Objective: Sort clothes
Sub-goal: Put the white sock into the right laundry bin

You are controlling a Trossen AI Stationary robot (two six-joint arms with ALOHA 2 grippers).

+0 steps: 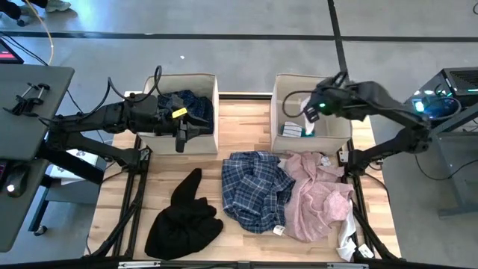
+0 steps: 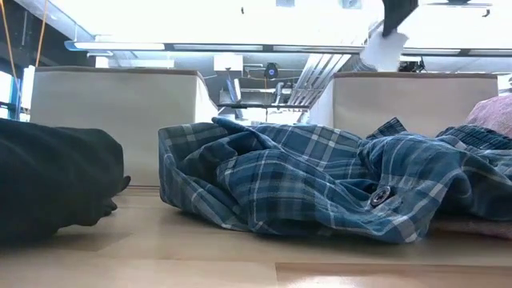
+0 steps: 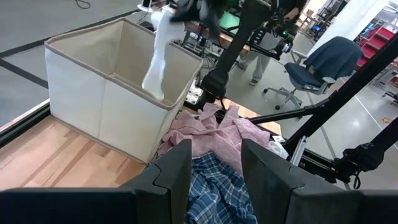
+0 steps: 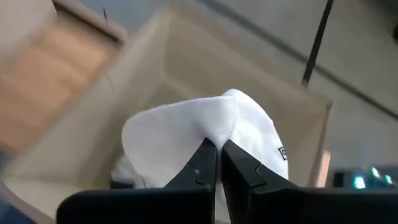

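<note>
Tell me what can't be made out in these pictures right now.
- Right bin contents: high view, the right gripper and white sock cover part; only a teal piece and a white item with dark stripes show.
- Left bin contents: left arm hides much of the dark patterned garment.
- Pink shirt: low view, cut off by the edge.
- Black garment: low view, cut off.

High cam straight down, low cam level w/ tabletop, both share plaid shirt [image 1: 254,188]; wrist cams close-up.

Two dark arms reach inward from opposite sides.
Right hand [image 1: 308,119] hangs raised, fingers pinched tight together; left hand [image 1: 181,138] points mostly sideways, its fingers parted.
</note>
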